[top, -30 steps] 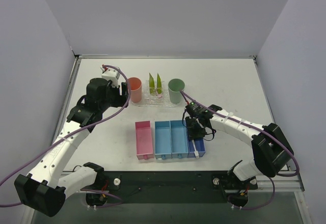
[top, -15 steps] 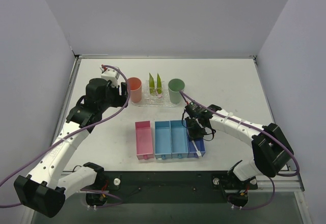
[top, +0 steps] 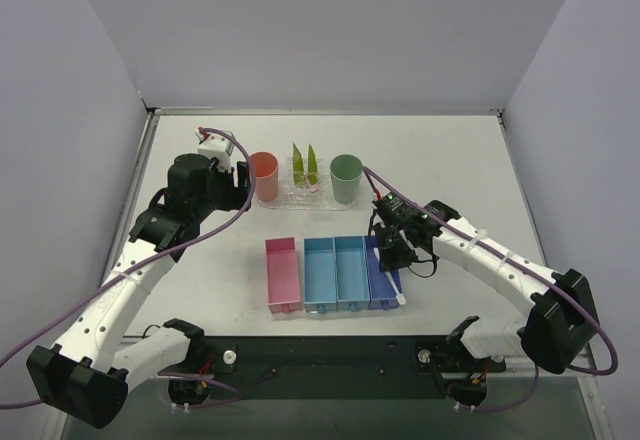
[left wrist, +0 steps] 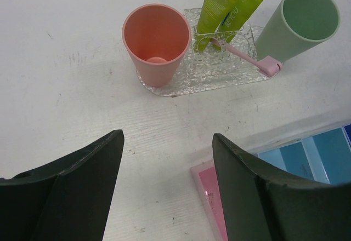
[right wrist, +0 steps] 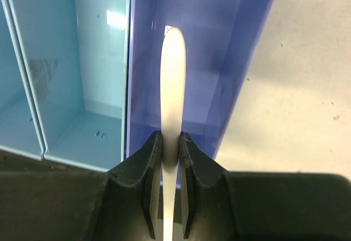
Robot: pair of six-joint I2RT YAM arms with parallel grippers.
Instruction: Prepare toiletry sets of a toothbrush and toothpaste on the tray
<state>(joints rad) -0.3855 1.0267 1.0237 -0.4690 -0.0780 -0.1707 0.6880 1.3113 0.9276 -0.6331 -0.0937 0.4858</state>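
toothbrush (right wrist: 172, 87) is pinched by its handle in the clenched right hand (right wrist: 170, 139) at the dark blue bin (right wrist: 241, 60), well apart from the tray (left wrist: 181, 82). likely faults: the handle swivels or slips in the narrow grip, or its free end catches the bin wall or green cup (left wrist: 299, 24). left hand (left wrist: 167, 142) hangs spread, empty.

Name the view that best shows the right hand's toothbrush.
Right wrist: the toothbrush is large and centred, pinched by the right hand over the dark blue bin. The top view shows only a white sliver; the left wrist misses it.
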